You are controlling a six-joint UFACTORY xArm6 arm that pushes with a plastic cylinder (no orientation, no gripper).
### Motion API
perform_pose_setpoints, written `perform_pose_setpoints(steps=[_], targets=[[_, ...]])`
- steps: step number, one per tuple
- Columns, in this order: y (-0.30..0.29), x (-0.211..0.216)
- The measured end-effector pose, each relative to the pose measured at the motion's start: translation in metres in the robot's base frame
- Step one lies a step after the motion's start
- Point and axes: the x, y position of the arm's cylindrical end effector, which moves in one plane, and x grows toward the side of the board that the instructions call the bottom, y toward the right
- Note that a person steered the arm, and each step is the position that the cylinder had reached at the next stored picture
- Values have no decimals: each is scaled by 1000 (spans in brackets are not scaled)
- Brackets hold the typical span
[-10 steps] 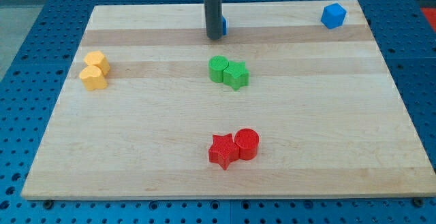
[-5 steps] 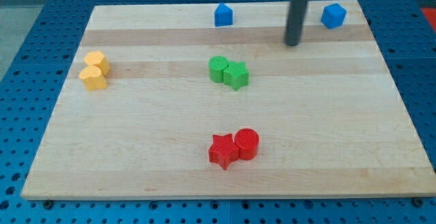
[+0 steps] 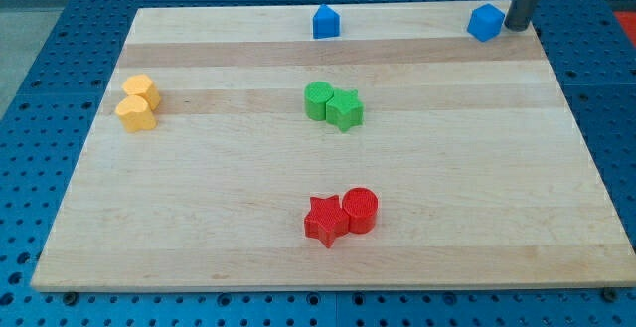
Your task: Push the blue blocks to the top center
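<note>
A blue house-shaped block (image 3: 325, 22) sits at the top centre of the wooden board (image 3: 199, 218). A blue cube (image 3: 486, 22) sits near the board's top right corner. My tip (image 3: 517, 26) stands just to the right of the blue cube, close beside it; whether they touch cannot be told. The rod rises out of the view's top.
A green cylinder (image 3: 318, 99) and green star (image 3: 346, 109) touch at the board's middle. A red star (image 3: 325, 220) and red cylinder (image 3: 360, 209) touch near the bottom centre. Two yellow blocks (image 3: 137, 101) sit at the left.
My tip has moved from the blue house-shaped block at top centre rightward across the board to the right side of the blue cube. Only the blue house-shaped block has moved, a little toward the board's top edge and to the right.
</note>
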Motion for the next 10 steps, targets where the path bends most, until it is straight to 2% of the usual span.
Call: perform_pose_setpoints(steps=[5,8,10], targets=[[-5,10],[-44,-1],[-68,18]])
